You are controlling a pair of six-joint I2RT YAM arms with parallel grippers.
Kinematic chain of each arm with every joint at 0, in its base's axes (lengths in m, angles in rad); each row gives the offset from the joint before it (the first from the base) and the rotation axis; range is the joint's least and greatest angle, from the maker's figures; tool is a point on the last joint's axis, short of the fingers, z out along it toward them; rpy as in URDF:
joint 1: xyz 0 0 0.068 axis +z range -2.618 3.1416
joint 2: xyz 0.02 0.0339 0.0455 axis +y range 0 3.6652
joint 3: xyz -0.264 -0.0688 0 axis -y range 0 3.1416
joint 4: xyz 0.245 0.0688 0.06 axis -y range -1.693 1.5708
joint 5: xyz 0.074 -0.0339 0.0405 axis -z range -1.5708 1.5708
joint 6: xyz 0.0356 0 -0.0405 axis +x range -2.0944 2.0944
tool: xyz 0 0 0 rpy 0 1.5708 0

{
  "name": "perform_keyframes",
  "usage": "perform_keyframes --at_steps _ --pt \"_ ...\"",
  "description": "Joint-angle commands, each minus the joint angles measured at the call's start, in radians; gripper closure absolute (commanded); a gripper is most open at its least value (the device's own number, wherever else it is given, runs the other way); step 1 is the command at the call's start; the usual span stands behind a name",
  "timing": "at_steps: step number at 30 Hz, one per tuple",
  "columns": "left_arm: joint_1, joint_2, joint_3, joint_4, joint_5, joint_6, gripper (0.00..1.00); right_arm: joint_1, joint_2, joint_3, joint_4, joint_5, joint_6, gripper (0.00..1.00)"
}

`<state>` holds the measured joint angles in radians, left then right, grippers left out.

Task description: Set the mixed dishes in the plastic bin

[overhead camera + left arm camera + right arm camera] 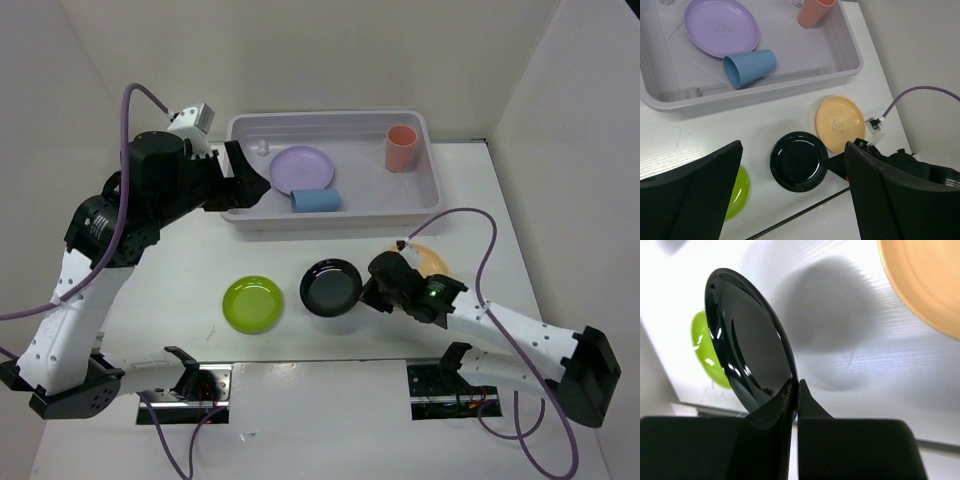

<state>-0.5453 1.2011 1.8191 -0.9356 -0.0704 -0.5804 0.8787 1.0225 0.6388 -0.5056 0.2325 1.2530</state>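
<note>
My right gripper is shut on the right rim of the glossy black plate and holds it just above the table; the right wrist view shows the rim pinched between its jaws. The lime green plate lies left of it. The pale orange plate lies to the right, partly under my right arm. The bin holds the lavender plate, the blue cup on its side and the upright salmon cup. My left gripper is open and empty over the bin's near left corner.
White walls close in on the left, back and right. Purple cables loop from both arms; the right one arcs over the table right of the orange plate. Two arm base plates sit at the near edge.
</note>
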Motion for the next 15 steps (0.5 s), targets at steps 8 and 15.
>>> perform_keyframes --at_steps 8,15 --pt "-0.002 0.009 -0.026 0.067 0.035 -0.007 0.11 -0.159 -0.183 0.248 -0.108 0.001 -0.177 1.0" --pt "-0.002 -0.001 -0.037 0.044 0.034 -0.007 0.11 -0.562 0.058 0.373 0.078 -0.137 -0.403 1.0"
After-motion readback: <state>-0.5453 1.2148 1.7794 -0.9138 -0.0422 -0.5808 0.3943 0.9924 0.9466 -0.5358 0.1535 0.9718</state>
